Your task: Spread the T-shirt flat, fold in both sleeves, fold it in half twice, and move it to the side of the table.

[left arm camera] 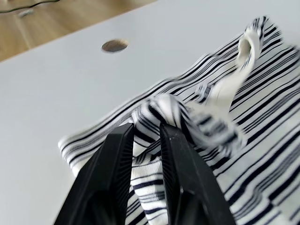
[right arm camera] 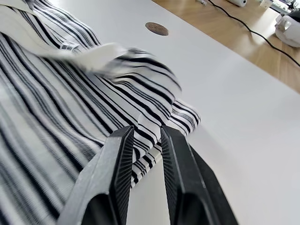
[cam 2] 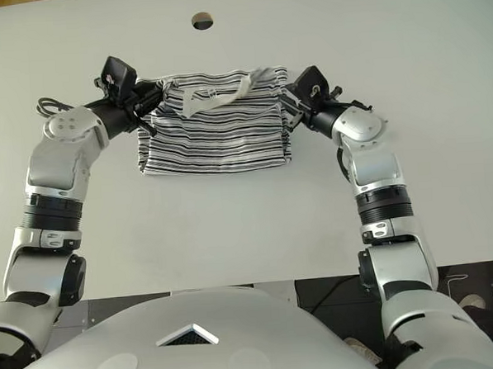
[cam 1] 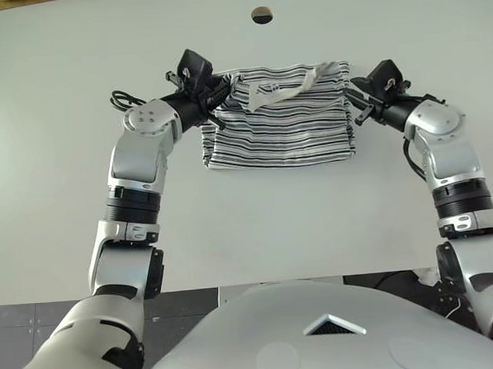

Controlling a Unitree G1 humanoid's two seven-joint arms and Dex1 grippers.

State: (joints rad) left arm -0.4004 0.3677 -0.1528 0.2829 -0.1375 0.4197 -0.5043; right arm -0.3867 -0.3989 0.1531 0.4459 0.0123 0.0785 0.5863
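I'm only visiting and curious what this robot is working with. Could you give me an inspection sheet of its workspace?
Surface: white table with a round hole at its far middle.
Job's things: striped T-shirt, folded into a rectangle on the far middle of the table, with its pale collar rumpled on top.
Clutter: nothing seen.
Hands: left hand pinches bunched fabric at the shirt's far left corner; right hand is at the shirt's far right corner.
Cables: black cable loops beside the left forearm; floor cable lies beyond the table.
Surroundings: wooden floor past the table's far edge.
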